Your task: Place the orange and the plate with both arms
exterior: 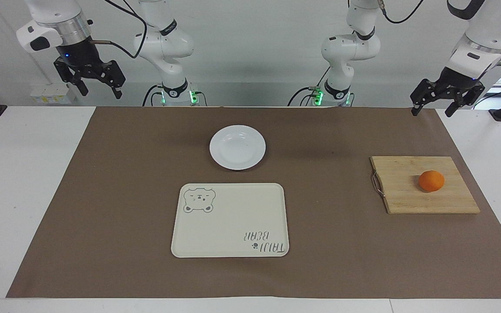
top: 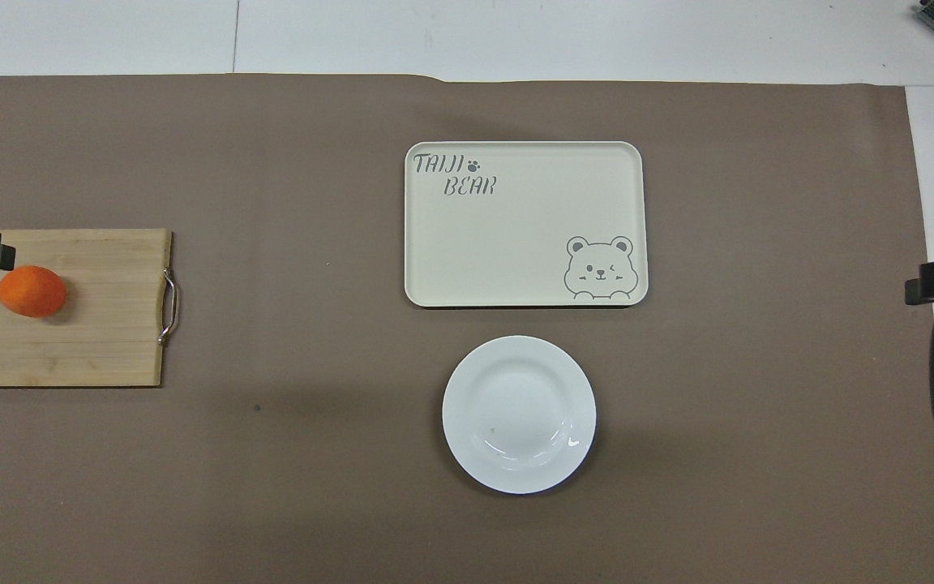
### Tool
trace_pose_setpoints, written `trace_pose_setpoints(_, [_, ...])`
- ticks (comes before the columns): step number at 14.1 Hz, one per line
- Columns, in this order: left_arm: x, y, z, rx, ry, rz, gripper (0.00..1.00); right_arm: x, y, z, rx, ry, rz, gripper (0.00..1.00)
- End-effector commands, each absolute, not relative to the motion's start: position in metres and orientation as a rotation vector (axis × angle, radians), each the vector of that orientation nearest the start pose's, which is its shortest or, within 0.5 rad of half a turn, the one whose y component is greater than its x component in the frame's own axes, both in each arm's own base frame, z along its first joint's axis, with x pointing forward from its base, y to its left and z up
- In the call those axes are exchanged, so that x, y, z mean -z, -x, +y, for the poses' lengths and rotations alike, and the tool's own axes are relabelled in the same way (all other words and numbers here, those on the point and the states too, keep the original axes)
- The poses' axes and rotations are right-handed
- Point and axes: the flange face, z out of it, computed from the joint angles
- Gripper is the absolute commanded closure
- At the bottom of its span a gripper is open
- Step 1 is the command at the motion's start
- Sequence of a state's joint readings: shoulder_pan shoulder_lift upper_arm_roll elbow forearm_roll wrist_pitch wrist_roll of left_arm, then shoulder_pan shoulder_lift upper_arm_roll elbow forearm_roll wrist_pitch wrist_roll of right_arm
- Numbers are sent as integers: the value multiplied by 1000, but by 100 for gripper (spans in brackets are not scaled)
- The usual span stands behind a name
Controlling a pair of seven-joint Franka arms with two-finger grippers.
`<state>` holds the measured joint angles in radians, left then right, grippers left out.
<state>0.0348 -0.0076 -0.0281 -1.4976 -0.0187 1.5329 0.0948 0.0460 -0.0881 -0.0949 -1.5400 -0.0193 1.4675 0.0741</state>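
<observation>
The orange (exterior: 431,181) lies on a wooden cutting board (exterior: 407,191) toward the left arm's end of the table; it also shows in the overhead view (top: 32,290). The white plate (exterior: 237,147) sits empty mid-table, nearer to the robots than the cream tray; it shows in the overhead view too (top: 519,414). My left gripper (exterior: 431,111) hangs open and empty above the mat's edge, at the outer end of the board. My right gripper (exterior: 101,92) hangs open and empty, raised at the right arm's end. Both arms wait.
A cream rectangular tray with a bear drawing (exterior: 230,220) lies empty beside the plate, farther from the robots. A brown mat (exterior: 102,195) covers most of the white table. The board has a metal handle (exterior: 377,183) on its side toward the tray.
</observation>
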Motion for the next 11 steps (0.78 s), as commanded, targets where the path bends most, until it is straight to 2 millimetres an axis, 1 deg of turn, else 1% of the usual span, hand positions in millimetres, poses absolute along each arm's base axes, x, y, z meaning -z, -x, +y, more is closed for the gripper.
trace_pose_setpoints(1, [-663,-544,2,51,3139,130,0,-678,-509,-32,33,3137,165,0])
trace_pose_setpoints(3, [-664,-544,3,60,3139,126,0,-679,-509,-32,35,3137,165,0])
trace_pose_setpoints(5, [-664,-544,-2,55,3139,138,0,-679,-509,-32,35,3137,165,0])
trace_pose_setpoints(7, [-664,-539,-1,24,3140,135,0,-679,-509,-32,35,3137,165,0])
trace_pose_setpoints(10, [-663,-540,-1,22,3141,123,0,-679,-509,-32,35,3137,165,0])
trace_pose_setpoints(11, [-663,-540,-3,27,3140,135,0,-679,-509,-32,35,3136,167,0])
